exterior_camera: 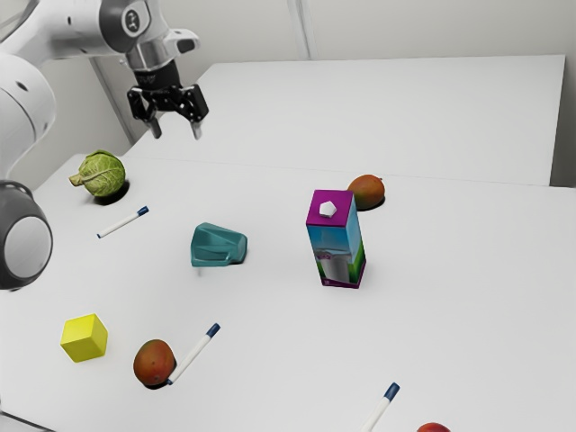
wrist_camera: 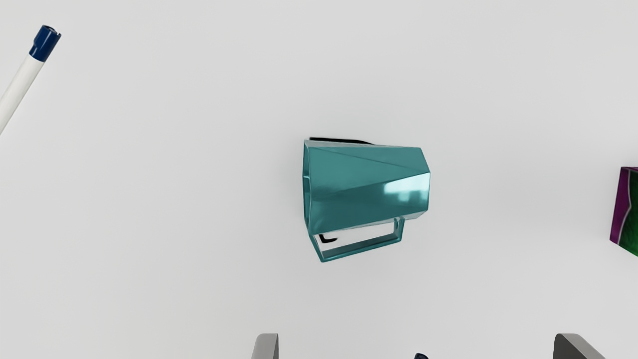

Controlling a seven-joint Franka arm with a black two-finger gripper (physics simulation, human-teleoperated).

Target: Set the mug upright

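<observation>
Claw [exterior_camera: 176,134] wide open and empty, above the table [exterior_camera: 270,351]; mug [exterior_camera: 216,245] on its side

The claw hangs in the upper left of the exterior view, its two fingers [wrist_camera: 266,346] spread far apart, with nothing held or touched. The mug lies lower in that frame and a little to the right, left of centre, well apart from the claw. In the wrist view it is ahead of the fingertips, with its handle on the side nearest them and its base toward the carton [exterior_camera: 336,238].

Farther out in the exterior view, a cabbage [exterior_camera: 103,173] sits at the upper left, with a marker [exterior_camera: 122,221] just below it. The carton stands upright right of centre, a mango [exterior_camera: 367,191] close behind it. At the lower left are a yellow block [exterior_camera: 85,337], a second mango [exterior_camera: 155,363] and a second marker [exterior_camera: 193,354] beside that mango. A third marker [exterior_camera: 382,407] and a red fruit [exterior_camera: 434,427] are cut off by the bottom edge, toward the right.
</observation>
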